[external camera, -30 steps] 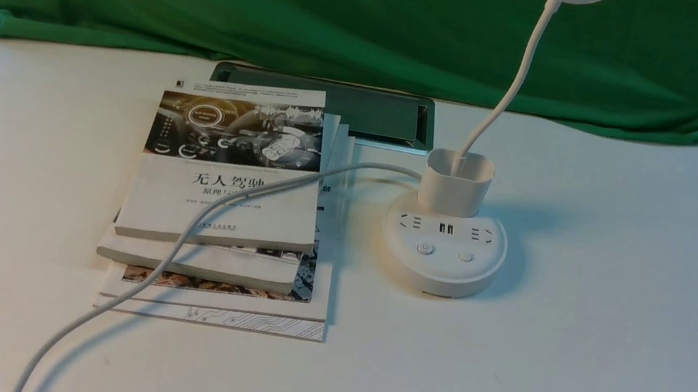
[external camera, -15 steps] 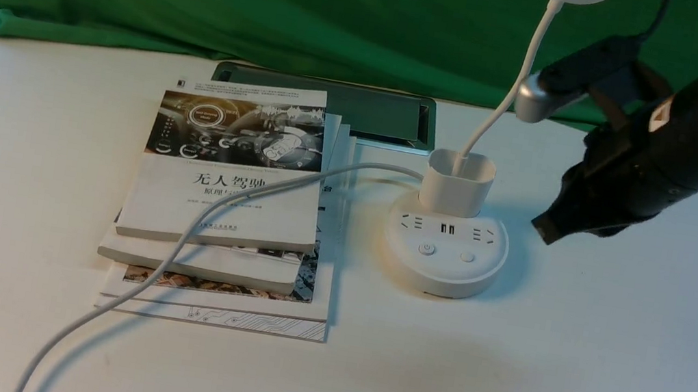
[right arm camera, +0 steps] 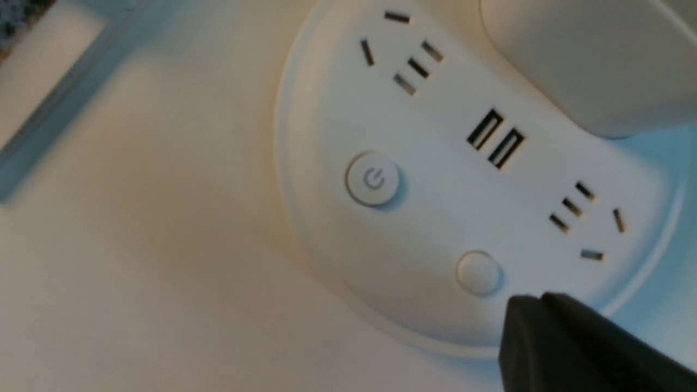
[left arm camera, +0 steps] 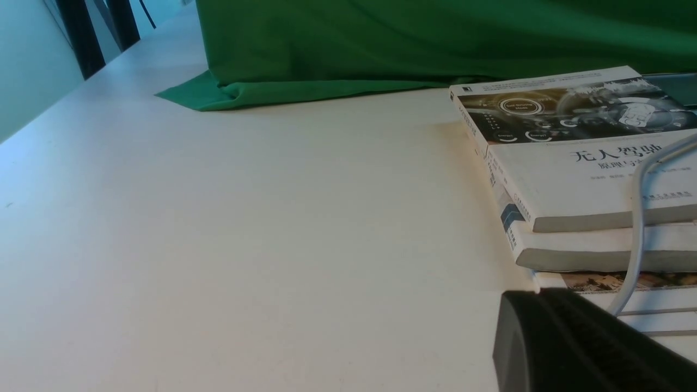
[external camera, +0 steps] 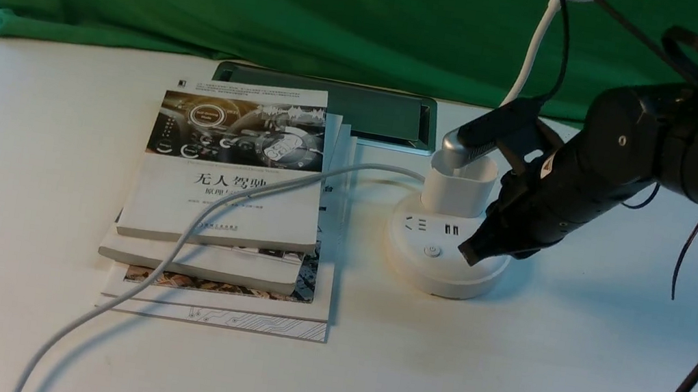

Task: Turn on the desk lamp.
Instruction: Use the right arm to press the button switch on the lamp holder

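Hovering right gripper [external camera: 467, 254] over desk lamp [external camera: 431, 274] base, fingers [right arm camera: 550, 343] pinched together, empty (tip beside plain button [right arm camera: 478, 271]); approach done, press apparently remains.

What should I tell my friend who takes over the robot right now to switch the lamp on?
Right hand: shut, holding nothing, tip at the desk lamp base, beside the plain button, not on it.
Left hand: near the books; shut, holding nothing.
Done: the reach to the base.
Left: press a button; the power-symbol button looks likeliest. The lamp head is mostly out of view, so whether it's lit is unclear.
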